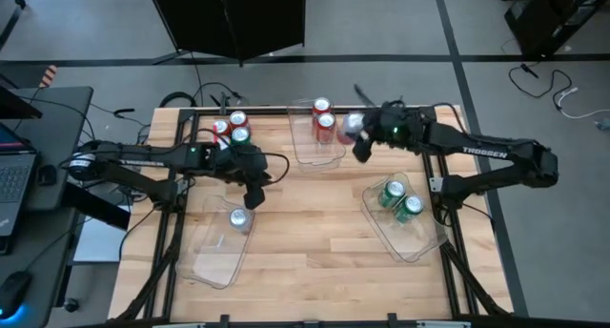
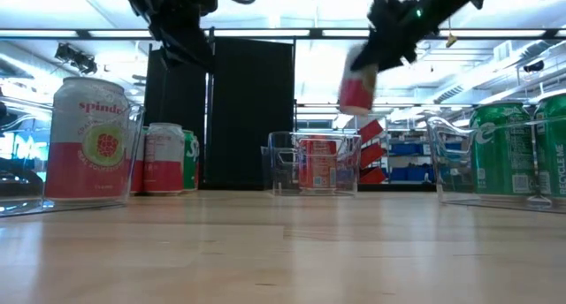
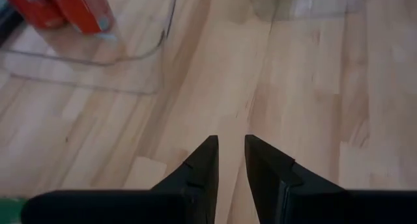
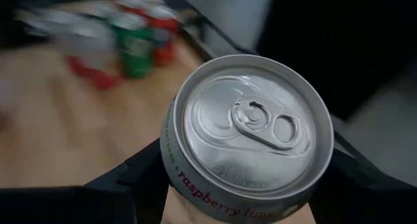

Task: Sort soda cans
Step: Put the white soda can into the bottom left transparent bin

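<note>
My right gripper (image 1: pixel 360 145) is shut on a red-and-white soda can (image 4: pixel 251 129) and holds it in the air just right of the centre clear bin (image 1: pixel 303 154). Two red cans (image 1: pixel 323 118) stand in that bin. My left gripper (image 3: pixel 231 149) hovers over the far end of the left bin (image 1: pixel 214 261). Its fingers point down at bare wood, a narrow gap apart, with nothing between them. One can (image 1: pixel 238 218) stands upright in that bin. My right gripper pinches the can's side wall (image 4: pixel 171 165) just under the top rim, one finger (image 4: pixel 130 182) on each side. The silver top faces back toward the wrist. The can (image 2: pixel 358 87) hangs tilted below the gripper, lifted well clear of the table.
Several loose cans (image 1: pixel 229 128), red and green, stand at the table's far left. The right bin (image 1: pixel 419 244) holds two green cans (image 1: pixel 400 200). Bare wood lies along the near edge between the bins. A laptop (image 1: pixel 14 175) sits off the table on the left.
</note>
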Controlling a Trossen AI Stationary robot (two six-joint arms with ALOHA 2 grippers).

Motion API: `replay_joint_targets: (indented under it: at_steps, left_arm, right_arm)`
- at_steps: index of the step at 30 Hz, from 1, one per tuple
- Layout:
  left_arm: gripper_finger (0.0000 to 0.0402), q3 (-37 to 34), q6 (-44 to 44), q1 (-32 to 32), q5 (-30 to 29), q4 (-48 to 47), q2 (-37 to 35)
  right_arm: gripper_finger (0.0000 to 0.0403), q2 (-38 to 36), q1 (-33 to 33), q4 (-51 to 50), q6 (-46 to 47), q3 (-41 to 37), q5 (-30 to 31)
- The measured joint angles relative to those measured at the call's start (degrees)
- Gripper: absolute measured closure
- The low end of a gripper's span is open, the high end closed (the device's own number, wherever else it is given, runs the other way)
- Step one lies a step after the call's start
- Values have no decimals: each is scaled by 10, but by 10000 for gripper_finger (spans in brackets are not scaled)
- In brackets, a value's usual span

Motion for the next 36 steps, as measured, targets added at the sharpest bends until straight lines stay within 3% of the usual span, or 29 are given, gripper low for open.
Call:
replay_joint_targets:
  at_steps: [7,12,22,36]
  left_arm:
    - [324,0,1,7,-3,-16,-19]
    - [324,0,-1,7,-16,-31,-19]
    - [324,0,-3,7,-17,-30,-19]
    - [324,0,19,7,-17,-33,-18]
  right_arm:
    - [130,56,133,62,14,0,-4]
    - [130,120,186,119,32,0,-25]
    - [130,260,226,196,83,17,-48]
    - [130,460,251,157,69,211,-48]
